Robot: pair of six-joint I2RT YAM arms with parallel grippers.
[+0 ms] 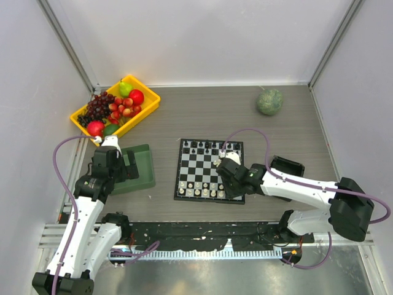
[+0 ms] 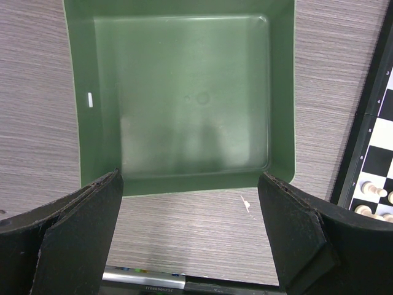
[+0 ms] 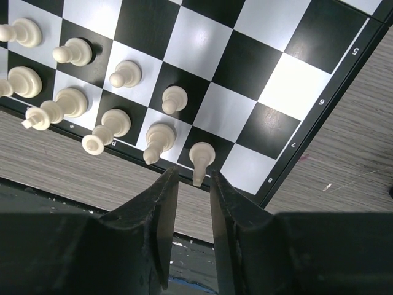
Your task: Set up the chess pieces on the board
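The board [image 1: 210, 170] lies in the middle of the table. Black chess pieces [image 1: 209, 146] stand along its far edge and cream ones [image 1: 202, 192] along its near edge. My right gripper [image 1: 228, 174] hovers over the board's near right part. In the right wrist view its jaws [image 3: 194, 175] stand a little apart. The tip of a cream piece [image 3: 202, 153] on a black near-corner square sits between them, untouched. Several cream pieces [image 3: 73, 101] stand to its left. My left gripper [image 2: 190, 233] is wide open and empty, over the green tray [image 2: 184, 98].
A yellow bin [image 1: 150, 97] of fruit stands at the back left. A green round object [image 1: 269, 101] lies at the back right. A black block [image 1: 287, 166] sits right of the board. The board's corner [image 2: 374, 153] shows right of the tray.
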